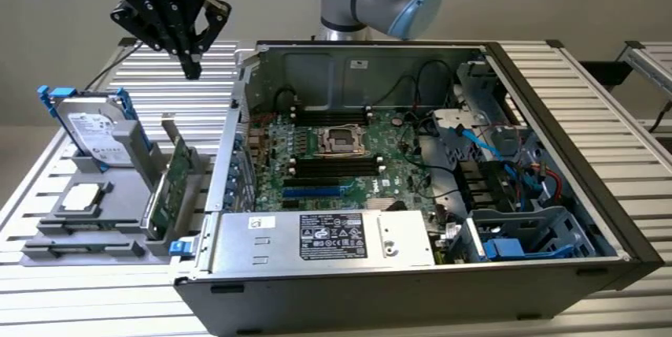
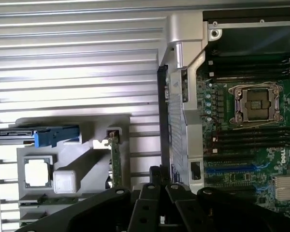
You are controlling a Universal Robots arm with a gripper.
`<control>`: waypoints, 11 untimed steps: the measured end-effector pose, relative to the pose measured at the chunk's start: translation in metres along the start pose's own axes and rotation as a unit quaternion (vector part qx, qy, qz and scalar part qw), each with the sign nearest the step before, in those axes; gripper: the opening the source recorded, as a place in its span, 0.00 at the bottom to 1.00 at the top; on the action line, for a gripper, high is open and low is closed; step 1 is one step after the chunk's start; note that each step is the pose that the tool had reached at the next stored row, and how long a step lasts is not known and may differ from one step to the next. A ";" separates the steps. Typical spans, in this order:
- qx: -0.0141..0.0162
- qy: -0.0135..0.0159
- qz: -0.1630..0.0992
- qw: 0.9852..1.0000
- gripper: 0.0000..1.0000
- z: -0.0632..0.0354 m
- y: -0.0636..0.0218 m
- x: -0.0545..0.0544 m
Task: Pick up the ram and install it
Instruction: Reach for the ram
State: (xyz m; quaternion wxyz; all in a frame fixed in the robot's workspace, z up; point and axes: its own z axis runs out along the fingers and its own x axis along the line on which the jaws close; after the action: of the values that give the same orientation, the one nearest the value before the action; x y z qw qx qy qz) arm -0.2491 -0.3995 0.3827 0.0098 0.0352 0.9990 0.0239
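Slatted metal desk [image 1: 588, 93] lies below the hand [image 1: 192, 68], closed and empty at upper left of the exterior view; lowered like that, it could come close to the upright green card.

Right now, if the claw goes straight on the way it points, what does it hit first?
Most likely the slatted tabletop, between the gray parts holder and the computer case. The claw points down with nothing held. Depth is unclear, so the case could come first.
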 end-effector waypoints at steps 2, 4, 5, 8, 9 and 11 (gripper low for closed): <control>0.000 0.001 0.000 1.000 0.11 0.0004 -0.0008 0.008; 0.000 0.002 0.000 1.000 0.11 0.0006 -0.0017 0.016; 0.000 0.002 -0.001 1.000 0.11 0.0007 -0.0022 0.019; 0.000 0.003 -0.007 1.000 0.11 0.0008 -0.0030 0.024; 0.000 0.003 -0.011 1.000 0.11 0.0008 -0.0030 0.024; 0.000 0.003 -0.018 1.000 0.11 0.0008 -0.0032 0.026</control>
State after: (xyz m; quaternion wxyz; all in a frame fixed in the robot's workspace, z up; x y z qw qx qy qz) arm -0.2756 -0.4007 0.3813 0.0070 0.0167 0.9995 0.0240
